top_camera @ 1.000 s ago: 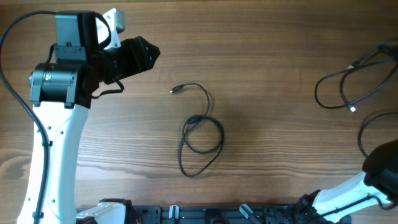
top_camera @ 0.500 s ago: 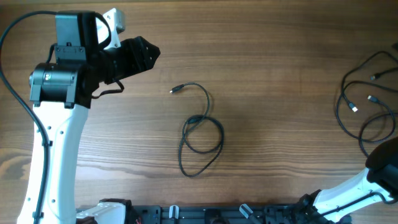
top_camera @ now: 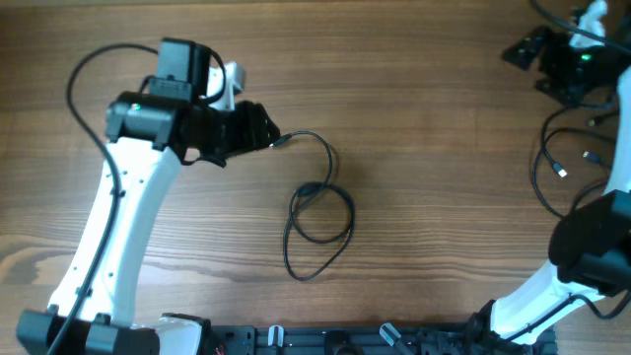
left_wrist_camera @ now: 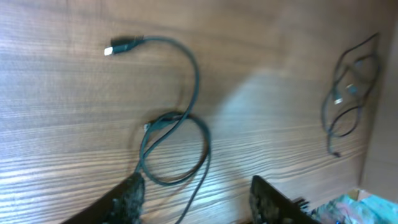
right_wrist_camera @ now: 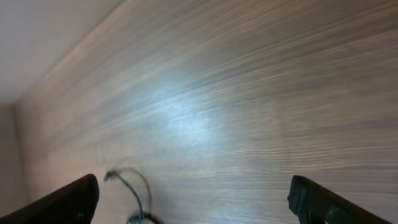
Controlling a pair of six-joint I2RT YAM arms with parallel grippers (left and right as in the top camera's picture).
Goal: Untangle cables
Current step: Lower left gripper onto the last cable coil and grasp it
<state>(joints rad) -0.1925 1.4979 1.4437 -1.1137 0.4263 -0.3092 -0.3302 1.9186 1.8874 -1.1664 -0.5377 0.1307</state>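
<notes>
Approach, it seems — left gripper [top_camera: 266, 130], fingers apart, hangs beside the plug [top_camera: 279, 142] of the looped cable [top_camera: 320, 213], needing a pinch next — right gripper [top_camera: 521, 47], likewise apart, at the far-right corner.

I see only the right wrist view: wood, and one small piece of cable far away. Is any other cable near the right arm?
Observer: Yes. A bundle of cables lies at the right edge of the table, beside the right arm.
Operator: Where is the left gripper?
Observer: The left gripper is by the plug end of the looped cable in the middle. Its fingers are open and hold nothing.
</notes>
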